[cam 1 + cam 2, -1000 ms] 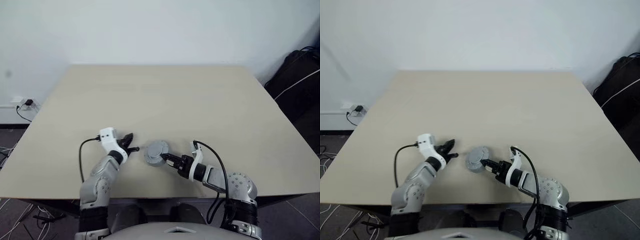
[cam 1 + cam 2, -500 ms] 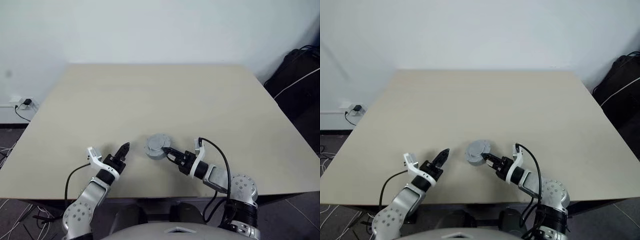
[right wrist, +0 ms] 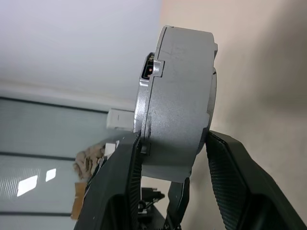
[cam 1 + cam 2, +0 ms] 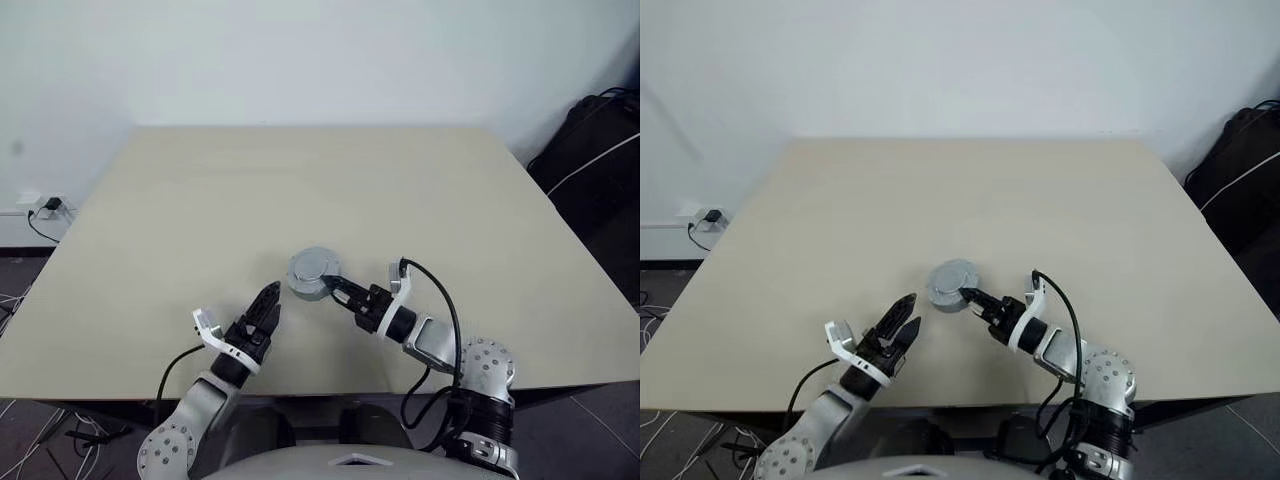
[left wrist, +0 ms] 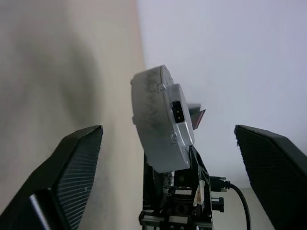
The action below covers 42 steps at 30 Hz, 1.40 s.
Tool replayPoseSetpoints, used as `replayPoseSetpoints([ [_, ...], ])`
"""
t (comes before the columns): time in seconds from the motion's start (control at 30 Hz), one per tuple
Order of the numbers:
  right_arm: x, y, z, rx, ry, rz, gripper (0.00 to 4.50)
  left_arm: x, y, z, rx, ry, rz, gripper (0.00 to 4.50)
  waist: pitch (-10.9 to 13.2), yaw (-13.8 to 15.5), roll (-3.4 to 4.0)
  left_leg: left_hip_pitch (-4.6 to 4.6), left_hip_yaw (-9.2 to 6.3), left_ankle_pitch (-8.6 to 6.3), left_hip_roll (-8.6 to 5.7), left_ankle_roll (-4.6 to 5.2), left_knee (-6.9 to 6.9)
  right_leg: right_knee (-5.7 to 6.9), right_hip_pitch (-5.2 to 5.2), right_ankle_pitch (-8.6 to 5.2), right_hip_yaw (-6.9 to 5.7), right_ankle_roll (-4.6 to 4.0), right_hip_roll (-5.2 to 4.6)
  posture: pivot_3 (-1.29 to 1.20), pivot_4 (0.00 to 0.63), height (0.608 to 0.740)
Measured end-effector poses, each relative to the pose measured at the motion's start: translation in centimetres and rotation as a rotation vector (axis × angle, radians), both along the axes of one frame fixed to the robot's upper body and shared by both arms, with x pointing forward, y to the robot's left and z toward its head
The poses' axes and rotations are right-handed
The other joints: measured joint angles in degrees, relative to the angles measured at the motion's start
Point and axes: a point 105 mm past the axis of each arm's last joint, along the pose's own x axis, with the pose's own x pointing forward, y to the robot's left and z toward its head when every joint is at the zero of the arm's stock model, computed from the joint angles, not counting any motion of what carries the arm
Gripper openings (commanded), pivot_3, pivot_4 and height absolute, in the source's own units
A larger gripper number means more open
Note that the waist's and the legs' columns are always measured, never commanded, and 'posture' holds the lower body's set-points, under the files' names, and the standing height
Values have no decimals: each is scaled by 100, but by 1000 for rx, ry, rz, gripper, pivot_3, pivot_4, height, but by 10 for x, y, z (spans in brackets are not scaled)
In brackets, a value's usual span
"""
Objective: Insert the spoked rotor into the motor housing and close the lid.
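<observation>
The wide tan surface [image 4: 420, 200] lies bare ahead of me, so the biggest risk is a drop: my right gripper [image 4: 335, 291] has its jaws clamped on the closed motor housing [image 4: 313, 273], holding it by its edge, clear of the surface, near the front edge and about the middle. That grip looks narrow against a heavy grey puck; I judge a wrist turn could let it slip or pivot. My left gripper [image 4: 266, 307] hangs just left of it, jaws apart and empty; closing in carelessly could knock the housing askew. Smaller still, the lid [image 3: 189, 86] seems seated, but a bump might unseat it, and the small connector socket [image 5: 177, 110] on its rim could catch on a jaw.
</observation>
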Motion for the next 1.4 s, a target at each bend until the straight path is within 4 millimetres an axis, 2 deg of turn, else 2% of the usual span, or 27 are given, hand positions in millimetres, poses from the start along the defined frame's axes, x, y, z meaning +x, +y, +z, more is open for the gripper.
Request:
replayPoseSetpoints([
  [0.2,-3,5,6,13,-14,40,1734,0,-10,-1,-67,13,-33,4500,0,-1,0,1,3,0,0,0,1,0,1,1,2,1,0,0,0,740],
  [0.4,-15,10,12,17,-29,125,1734,3,-16,-1,-98,12,-51,4500,0,2,-1,1,3,0,0,0,1,0,2,1,2,1,2,0,0,740],
  [0.73,-29,10,5,-4,8,182,1734,5,-22,1,-106,-2,-69,4500,0,3,-1,5,4,0,0,1,5,0,7,2,3,3,3,0,0,740],
  [0.83,-29,10,4,-23,2,191,1734,7,-25,0,-106,7,-82,3947,-1,9,-1,5,4,0,0,1,6,0,8,2,3,4,3,0,0,740],
  [0.97,-29,11,4,-25,-4,188,1734,6,-25,-3,-111,20,-82,2571,-1,11,-2,4,4,-1,0,2,6,0,8,3,3,4,4,0,0,740],
  [1.0,-30,11,5,-10,-6,187,1734,7,-25,-2,-130,16,-77,2361,1,12,-4,4,4,-1,1,2,7,0,8,3,3,4,6,0,0,740],
  [1.07,-29,11,6,-3,-12,183,1734,7,-24,0,-139,11,-76,2290,-2,13,-1,6,4,-1,1,2,8,0,10,3,3,4,5,0,0,740],
  [1.33,-17,0,-1,-127,-57,93,4423,7,-24,-8,-101,49,-72,2118,-1,24,-3,6,4,-1,0,3,13,0,12,6,5,10,5,0,0,740],
  [1.4,-15,-6,-6,-187,-62,71,4500,8,-22,-11,-77,56,-58,2118,-1,36,-3,6,4,-1,0,3,13,0,12,6,5,10,5,0,0,740],
])
